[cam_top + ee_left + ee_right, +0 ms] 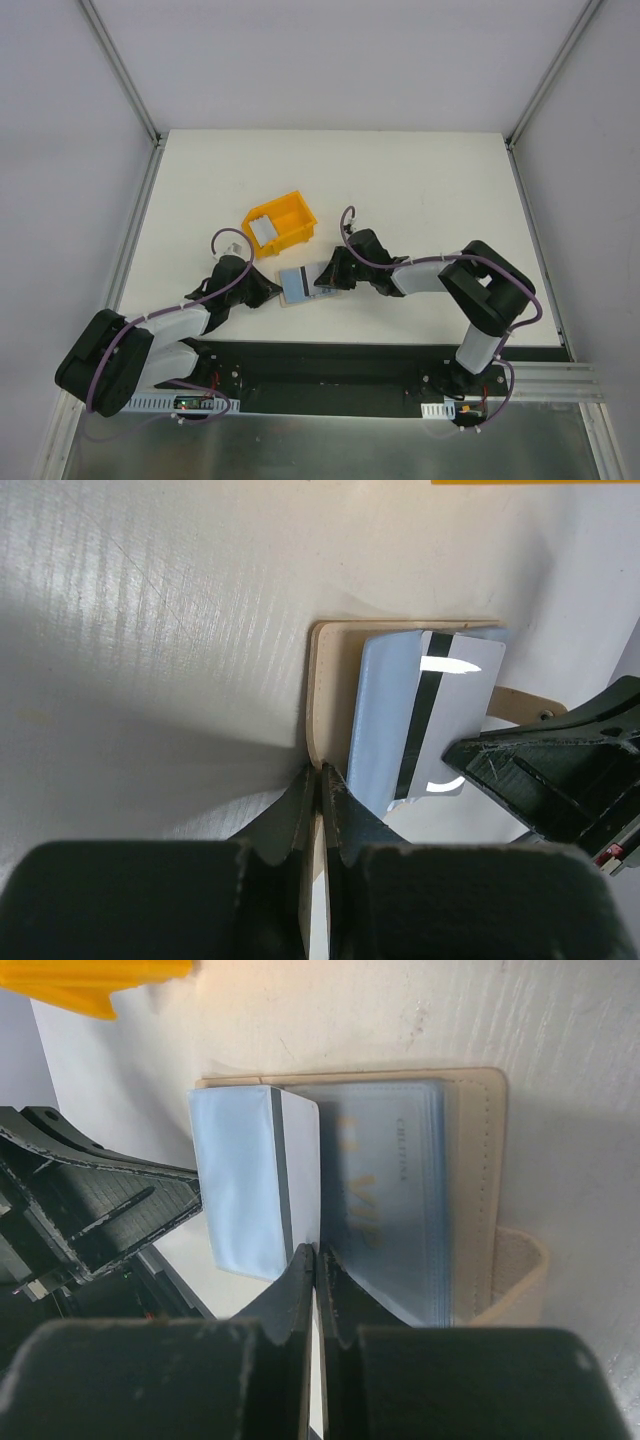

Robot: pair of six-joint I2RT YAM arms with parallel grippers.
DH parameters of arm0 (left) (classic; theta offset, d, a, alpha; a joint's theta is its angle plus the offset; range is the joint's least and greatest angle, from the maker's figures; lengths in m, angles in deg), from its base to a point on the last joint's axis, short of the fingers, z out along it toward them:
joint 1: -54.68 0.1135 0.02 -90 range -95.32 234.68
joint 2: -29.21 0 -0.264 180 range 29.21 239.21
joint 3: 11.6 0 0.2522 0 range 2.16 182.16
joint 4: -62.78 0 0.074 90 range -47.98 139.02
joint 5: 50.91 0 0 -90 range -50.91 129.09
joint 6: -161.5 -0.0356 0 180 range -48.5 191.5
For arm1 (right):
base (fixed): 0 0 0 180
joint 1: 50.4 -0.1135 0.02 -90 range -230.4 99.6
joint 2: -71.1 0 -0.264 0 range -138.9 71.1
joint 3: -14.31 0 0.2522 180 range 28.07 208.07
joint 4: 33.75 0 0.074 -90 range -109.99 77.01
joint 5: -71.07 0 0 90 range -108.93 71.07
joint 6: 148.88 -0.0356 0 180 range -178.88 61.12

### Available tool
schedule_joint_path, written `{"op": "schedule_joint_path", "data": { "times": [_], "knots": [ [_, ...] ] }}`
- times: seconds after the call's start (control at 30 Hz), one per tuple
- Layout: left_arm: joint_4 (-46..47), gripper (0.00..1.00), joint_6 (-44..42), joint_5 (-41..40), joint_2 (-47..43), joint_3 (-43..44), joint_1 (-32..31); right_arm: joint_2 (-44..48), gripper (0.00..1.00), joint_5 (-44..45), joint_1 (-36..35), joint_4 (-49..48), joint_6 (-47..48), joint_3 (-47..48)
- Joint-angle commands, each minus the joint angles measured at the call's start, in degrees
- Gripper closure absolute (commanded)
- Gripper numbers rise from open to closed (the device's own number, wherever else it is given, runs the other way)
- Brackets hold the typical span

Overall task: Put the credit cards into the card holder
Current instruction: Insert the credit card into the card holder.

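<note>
Left claw [320,780] shut, pinching the holder's [330,690] edge. Right wrist view: right claw [315,1260] shut on a card [250,1180] sticking half out of the holder. Overhead: bin [300,225] just beyond the holder. Likely mid-insertion; next, slide card deeper.

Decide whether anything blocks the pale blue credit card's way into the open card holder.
Nothing visible does. The credit card lies partly over the card holder, its edge at the clear pockets; only the right gripper, shut on that edge, and the left, shut on the holder's edge, are there.
</note>
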Motion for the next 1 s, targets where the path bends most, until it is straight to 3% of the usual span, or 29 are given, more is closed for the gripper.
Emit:
{"op": "schedule_joint_path", "data": {
  "times": [0.0,0.4,0.97],
  "knots": [
    [-3.06,1.0,-0.76,-1.04,0.51,-1.12,0.68,-1.11,1.0,0.3,-0.94,4.22,-1.42,-0.08],
    [-3.14,1.0,-0.67,-0.95,0.33,-1.21,0.68,2.49,1.0,0.65,-0.15,4.84,-1.42,-2.8],
    [-3.06,1.0,-0.76,-0.78,0.42,-1.03,0.68,-2.69,0.99,-3.04,-1.28,4.05,-1.86,2.55]
  ]
}}
